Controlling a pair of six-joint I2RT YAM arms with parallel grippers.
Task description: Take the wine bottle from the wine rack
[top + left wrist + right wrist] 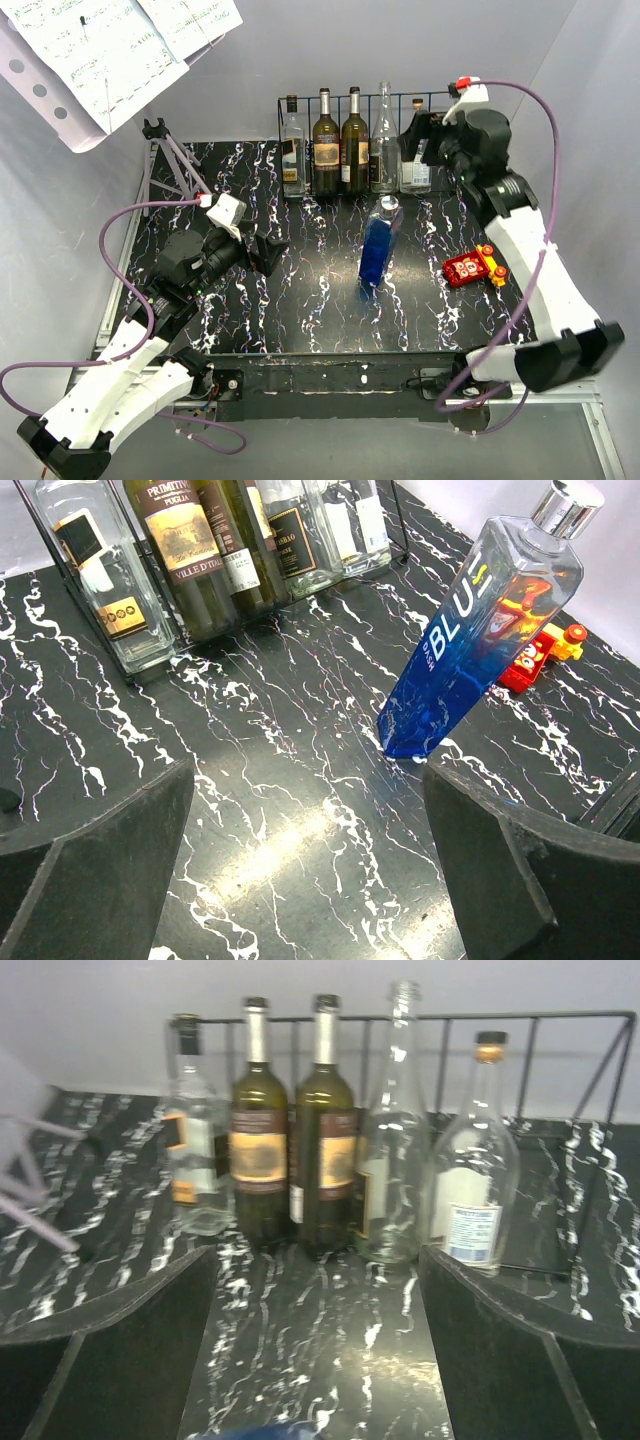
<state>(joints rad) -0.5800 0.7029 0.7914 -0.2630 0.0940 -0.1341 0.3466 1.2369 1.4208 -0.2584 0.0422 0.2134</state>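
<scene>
Where the tabletop ends at the far side, the wine rack keeps five bottles upright, its right-end slot bare. The blue bottle stands apart in front, judged already off. The right end effector faces the rack and the left end effector faces the blue bottle. Both are wide open and empty.

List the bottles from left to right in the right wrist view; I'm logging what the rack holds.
clear dark-capped bottle → dark wine bottle → second dark wine bottle → tall clear bottle → clear white-labelled bottle
</scene>
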